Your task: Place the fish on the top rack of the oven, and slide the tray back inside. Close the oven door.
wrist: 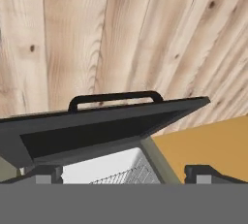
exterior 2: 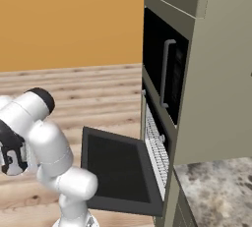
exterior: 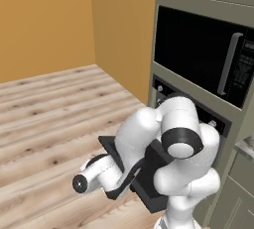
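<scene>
The oven (exterior 2: 170, 137) is built into olive-grey cabinetry, and its black oven door (exterior 2: 118, 169) hangs open, folded down almost flat above the floor. The silver wire-grid top rack (exterior 2: 156, 147) shows at the oven's mouth, just above the door's hinge. In the hand view the door (wrist: 97, 126) crosses the picture with its curved black handle (wrist: 116, 96) beyond it, and a corner of the rack (wrist: 127, 175) shows below. My gripper (wrist: 123, 177) is open, its fingertips (wrist: 43, 173) wide apart with nothing between them. The fish is out of view.
A black microwave (exterior 2: 165, 71) with a grey vertical handle sits above the oven. A speckled stone counter (exterior 2: 216, 191) lies to the right. Wooden floor (exterior: 49, 114) stretches to the orange wall (exterior: 44, 20). My white arm (exterior: 168, 148) is folded in front of the door.
</scene>
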### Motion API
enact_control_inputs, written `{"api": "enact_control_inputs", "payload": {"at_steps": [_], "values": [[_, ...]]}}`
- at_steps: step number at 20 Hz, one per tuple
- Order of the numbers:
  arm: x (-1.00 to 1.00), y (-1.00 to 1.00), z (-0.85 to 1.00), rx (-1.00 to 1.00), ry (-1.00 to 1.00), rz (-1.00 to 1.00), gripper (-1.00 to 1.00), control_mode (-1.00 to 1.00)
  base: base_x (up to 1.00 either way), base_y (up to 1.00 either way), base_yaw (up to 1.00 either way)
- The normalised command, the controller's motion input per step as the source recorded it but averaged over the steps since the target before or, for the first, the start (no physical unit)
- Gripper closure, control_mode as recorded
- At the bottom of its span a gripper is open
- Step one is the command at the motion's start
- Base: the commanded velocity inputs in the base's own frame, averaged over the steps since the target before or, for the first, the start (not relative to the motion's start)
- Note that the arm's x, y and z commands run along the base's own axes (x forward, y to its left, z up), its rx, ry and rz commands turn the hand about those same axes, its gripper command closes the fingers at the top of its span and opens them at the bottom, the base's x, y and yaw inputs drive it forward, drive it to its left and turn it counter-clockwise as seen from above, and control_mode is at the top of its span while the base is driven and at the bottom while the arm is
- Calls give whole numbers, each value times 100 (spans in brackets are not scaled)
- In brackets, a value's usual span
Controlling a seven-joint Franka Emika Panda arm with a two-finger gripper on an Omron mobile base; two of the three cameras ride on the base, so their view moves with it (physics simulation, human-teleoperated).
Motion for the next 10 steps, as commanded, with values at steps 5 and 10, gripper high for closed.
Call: {"api": "enact_control_inputs", "payload": {"at_steps": [5, 10], "values": [[-1, 2, -53, -10, -4, -10, -100, -100, 0, 0, 0], [0, 43, -60, -10, -2, -8, -100, -100, 0, 0, 0]]}}
